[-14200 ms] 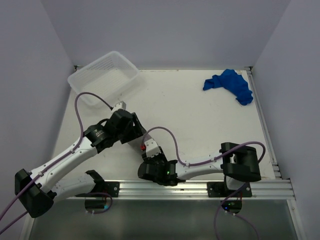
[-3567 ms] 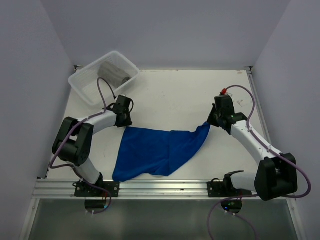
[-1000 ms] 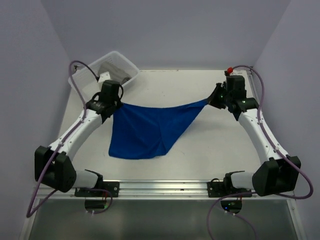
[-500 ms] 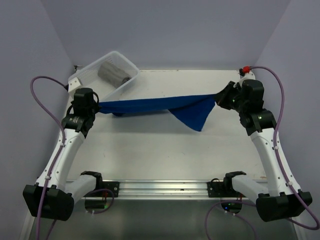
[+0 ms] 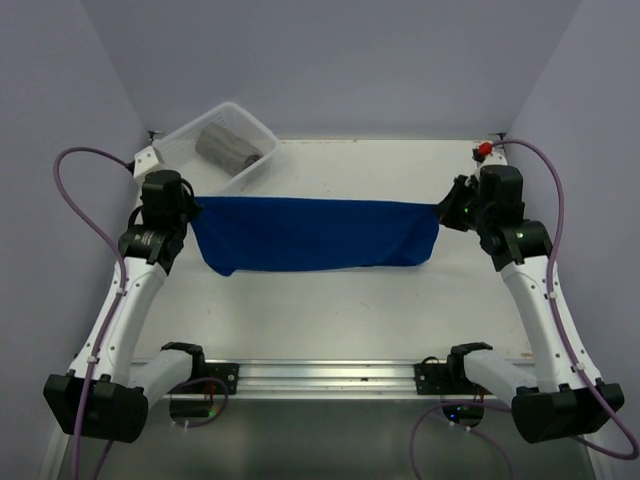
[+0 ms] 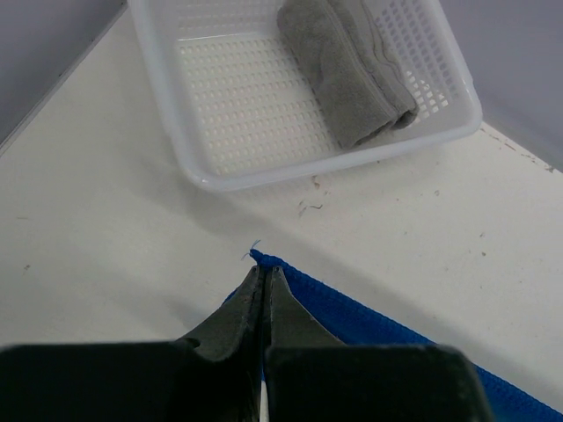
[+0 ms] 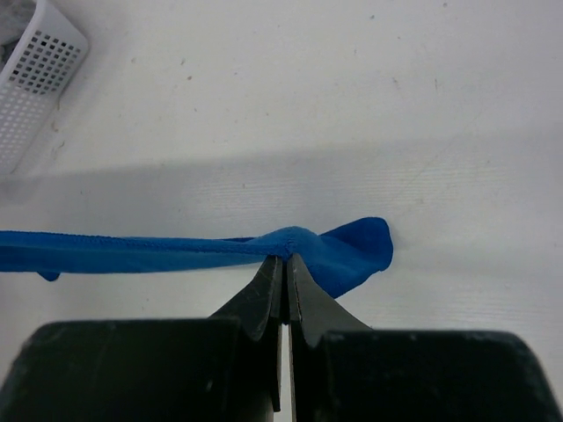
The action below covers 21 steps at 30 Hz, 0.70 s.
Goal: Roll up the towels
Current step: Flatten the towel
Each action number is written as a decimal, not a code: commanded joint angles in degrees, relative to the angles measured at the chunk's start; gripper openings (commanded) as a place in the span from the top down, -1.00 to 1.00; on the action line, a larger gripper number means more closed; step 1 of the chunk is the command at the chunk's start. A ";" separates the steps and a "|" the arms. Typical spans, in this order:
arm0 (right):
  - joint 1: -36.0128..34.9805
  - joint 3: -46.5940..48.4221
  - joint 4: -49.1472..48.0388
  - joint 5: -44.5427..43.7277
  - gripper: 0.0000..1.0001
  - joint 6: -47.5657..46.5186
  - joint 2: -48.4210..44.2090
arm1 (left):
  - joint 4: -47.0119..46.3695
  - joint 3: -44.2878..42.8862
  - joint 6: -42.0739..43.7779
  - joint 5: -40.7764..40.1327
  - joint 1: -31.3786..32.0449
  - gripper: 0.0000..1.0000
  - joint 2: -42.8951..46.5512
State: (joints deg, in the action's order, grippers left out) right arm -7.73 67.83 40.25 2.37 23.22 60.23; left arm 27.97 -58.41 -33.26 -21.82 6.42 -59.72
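Jaws on both arms closed, each pinching an upper corner of the blue towel [image 5: 315, 235]. Top external view: left gripper [image 5: 192, 207] holds the left corner, right gripper [image 5: 441, 212] holds the right corner, and the towel is stretched taut between them as a wide flat band. Its top edge is straight and its lower edge hangs toward the white table [image 5: 340, 310]; can't tell if that edge touches the surface. Grey towel [image 5: 228, 146] lies rolled inside the white plastic basket [image 5: 250, 170] at the far left corner, just behind the left gripper. Left wrist view: left gripper [image 6: 264, 271] fingers pressed together on the very tip of the blue towel [image 6: 352, 312], with the hem running off to lower right. Perforated basket [image 6: 220, 176] sits near, beyond the fingertips, grey towel [image 6: 347, 66] lying against its right wall. Right wrist view: right gripper [image 7: 283, 259] clamped on the bunched corner, blue towel [image 7: 132, 251] running left as a thin edge-on strip, a small flap sticking out right of the fingers. Basket [image 7: 35, 61] corner at upper left.
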 commanded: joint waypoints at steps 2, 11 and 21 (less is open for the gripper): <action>0.61 1.95 2.46 -2.64 1.00 -3.01 -2.22 | -0.99 -4.60 1.97 -0.50 -0.79 1.00 1.89; 0.61 2.31 6.86 0.97 1.00 -3.54 -8.45 | 1.30 -3.73 1.00 -0.85 -0.79 1.00 8.56; 0.61 2.04 13.18 3.78 1.00 -0.82 -17.42 | 6.13 -1.61 -0.32 -3.49 -0.79 1.00 19.38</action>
State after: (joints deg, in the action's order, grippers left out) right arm -7.70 68.86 50.11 5.85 21.85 44.47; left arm 32.91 -59.72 -33.52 -21.21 6.42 -42.78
